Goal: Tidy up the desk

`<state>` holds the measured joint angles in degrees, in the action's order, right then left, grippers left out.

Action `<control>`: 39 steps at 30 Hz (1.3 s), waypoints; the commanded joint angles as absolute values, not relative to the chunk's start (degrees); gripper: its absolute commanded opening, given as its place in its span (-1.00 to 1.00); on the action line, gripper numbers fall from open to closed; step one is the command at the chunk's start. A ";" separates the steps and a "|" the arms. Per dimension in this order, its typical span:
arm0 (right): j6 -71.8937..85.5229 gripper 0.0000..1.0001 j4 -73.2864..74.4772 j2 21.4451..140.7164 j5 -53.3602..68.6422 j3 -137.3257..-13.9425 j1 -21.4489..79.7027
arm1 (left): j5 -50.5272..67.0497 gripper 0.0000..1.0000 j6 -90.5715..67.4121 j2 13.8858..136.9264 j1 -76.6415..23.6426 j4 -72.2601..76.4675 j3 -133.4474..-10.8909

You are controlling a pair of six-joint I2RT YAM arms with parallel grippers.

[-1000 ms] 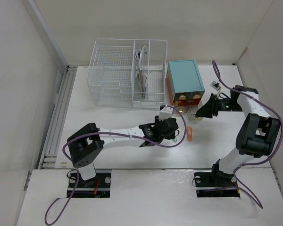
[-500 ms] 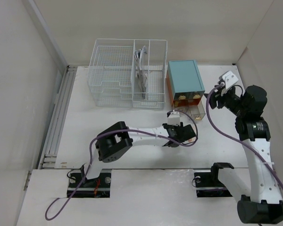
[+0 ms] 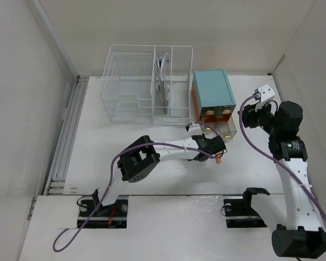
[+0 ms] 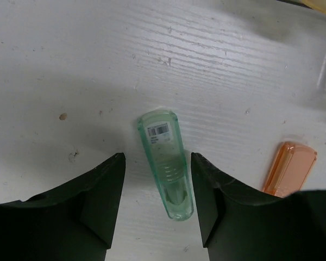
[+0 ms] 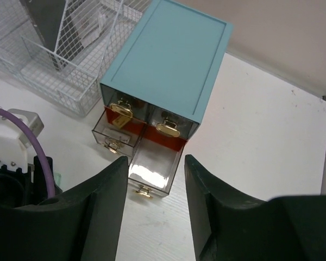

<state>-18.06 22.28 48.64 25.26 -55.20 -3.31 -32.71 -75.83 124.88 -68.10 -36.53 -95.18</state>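
Observation:
The white desk [image 3: 114, 147] carries a white wire basket [image 3: 146, 81] and a teal box [image 3: 212, 89] with two clear lower drawers pulled out [image 5: 152, 168]. My left gripper [image 3: 212, 148] is low over the desk, open, with its jaws on either side of a clear green pen-like tube [image 4: 165, 163] lying flat, not touching it. An orange tube [image 4: 289, 173] lies just to its right and shows in the top view [image 3: 219, 158]. My right gripper [image 3: 250, 117] is open and empty, held high to the right of the teal box and looking down at the open drawers [image 5: 156, 160].
The wire basket [image 5: 54, 54] stands left of the teal box [image 5: 168, 60] and holds flat grey and white items in a narrow compartment [image 3: 162, 81]. Walls enclose the desk on the left, back and right. The left arm's wrist and purple cable [image 5: 22, 136] lie in front of the drawers.
My left gripper has moved down and now straddles the green tube beside the orange one. My right arm has lifted away from the drawers and now stands high at the right.

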 commanded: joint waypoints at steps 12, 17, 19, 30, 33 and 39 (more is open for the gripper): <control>-19.42 -0.54 33.21 50.01 27.95 -58.18 -6.06 | -31.03 -0.76 -77.52 127.71 -67.32 -40.69 -96.86; -22.23 0.30 39.98 55.01 33.72 -58.18 -6.06 | -32.42 -1.00 -77.52 123.94 -67.32 -40.69 -94.58; -23.19 0.53 42.18 56.68 34.89 -58.18 -6.06 | -33.83 -1.00 -77.52 120.09 -68.02 -40.69 -93.00; -60.43 0.34 52.02 60.04 34.97 -62.85 -2.37 | -40.95 -1.00 -77.52 98.98 -73.56 -41.22 -80.96; -92.19 0.35 64.47 60.03 39.11 -59.78 -2.37 | -41.57 -1.00 -76.03 92.15 -74.96 -41.84 -76.21; -128.98 0.28 71.02 59.50 28.93 -53.80 -1.76 | -39.65 -1.00 -68.50 77.63 -74.97 -37.54 -63.58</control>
